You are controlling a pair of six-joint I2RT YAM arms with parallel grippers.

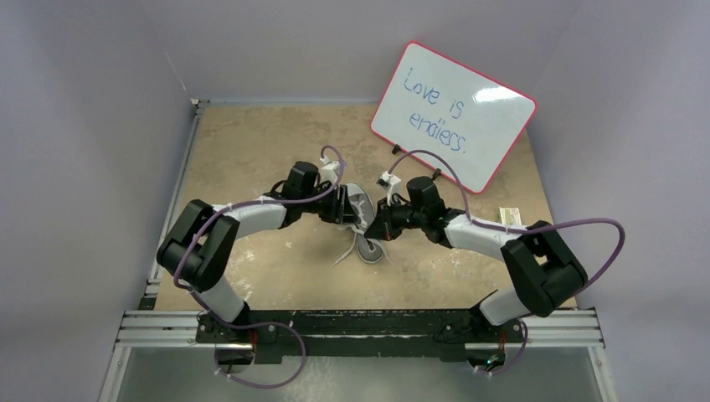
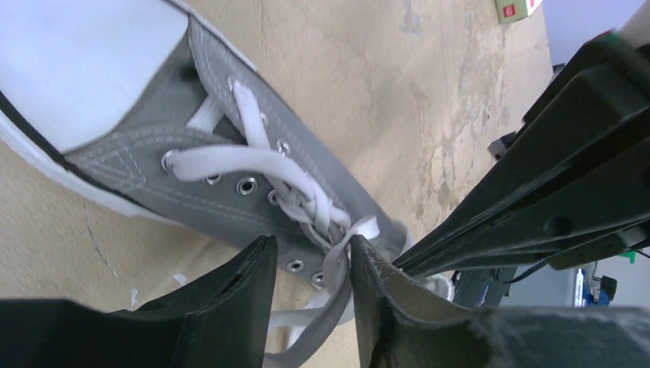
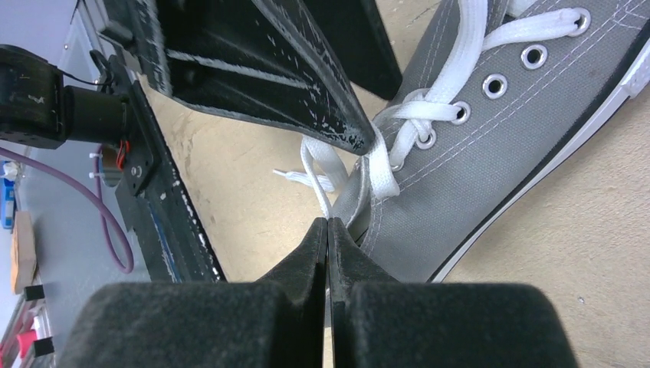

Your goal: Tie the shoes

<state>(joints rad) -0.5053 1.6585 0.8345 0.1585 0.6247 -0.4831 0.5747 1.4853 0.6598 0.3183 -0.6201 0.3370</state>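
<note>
Looking down from the top external camera, the grey sneaker (image 1: 369,249) lay about the middle of the desk (image 1: 251,142), well apart from every edge. The left pincer (image 1: 352,213) and the right pincer (image 1: 374,226) met over it, their fingers too small there to judge. A whiteboard (image 1: 452,113) leaned at the far right corner.

From the left wrist, the left pincer (image 2: 310,268) stood spread above the eyelet rows. One strand of the white laces (image 2: 260,165) ran through the gap, close against one finger. The toe cap (image 2: 84,61) lay toward the upper left.

From the right wrist, the right pincer (image 3: 328,230) was pressed together on a thin strand of the white laces (image 3: 383,172), just beside the sneaker's (image 3: 475,176) grey side. A fingertip of the left pincer touched the crossing of the laces at the eyelets.
</note>
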